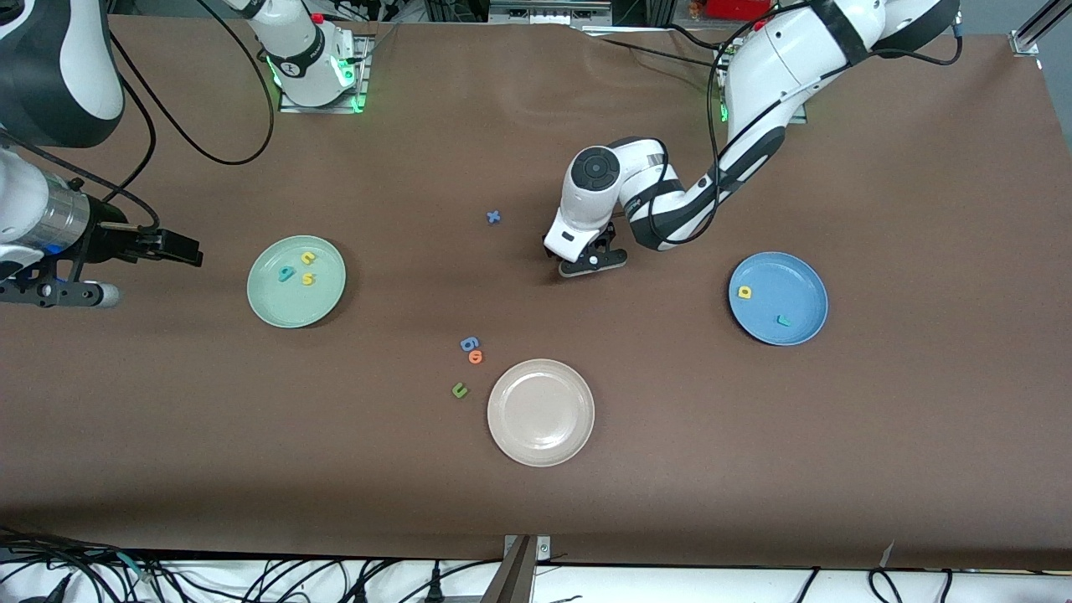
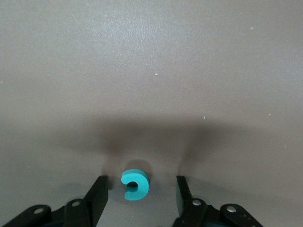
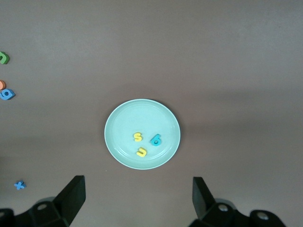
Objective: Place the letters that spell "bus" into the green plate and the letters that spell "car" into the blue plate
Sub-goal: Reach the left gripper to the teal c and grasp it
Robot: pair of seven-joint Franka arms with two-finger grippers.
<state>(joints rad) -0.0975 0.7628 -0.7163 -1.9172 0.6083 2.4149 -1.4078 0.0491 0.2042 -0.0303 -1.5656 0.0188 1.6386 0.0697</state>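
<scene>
A teal "c" point(image 2: 135, 184) lies flat on the table between the fingers of my left gripper point(image 2: 142, 185), with a gap on each side. That gripper point(image 1: 593, 261) is down at the table's middle, open, and its hand hides the "c" in the front view. The green plate point(image 1: 276, 306) holds a teal "b" point(image 1: 286, 273), a yellow "u" point(image 1: 308, 258) and a yellow "s" point(image 1: 308, 279). The blue plate point(image 1: 796, 285) holds a yellow "a" point(image 1: 744, 291) and a teal "r" point(image 1: 783, 319). My right gripper point(image 1: 172, 246) waits open above the table beside the green plate point(image 3: 123, 123), toward the right arm's end.
A cream-white plate point(image 1: 540, 444) stands nearer the front camera than the left gripper. Beside it lie a blue "g"-like letter point(image 1: 470, 343), an orange letter point(image 1: 476, 357) and a green "u" point(image 1: 459, 389). A small blue "x" point(image 1: 493, 217) lies next to the left hand.
</scene>
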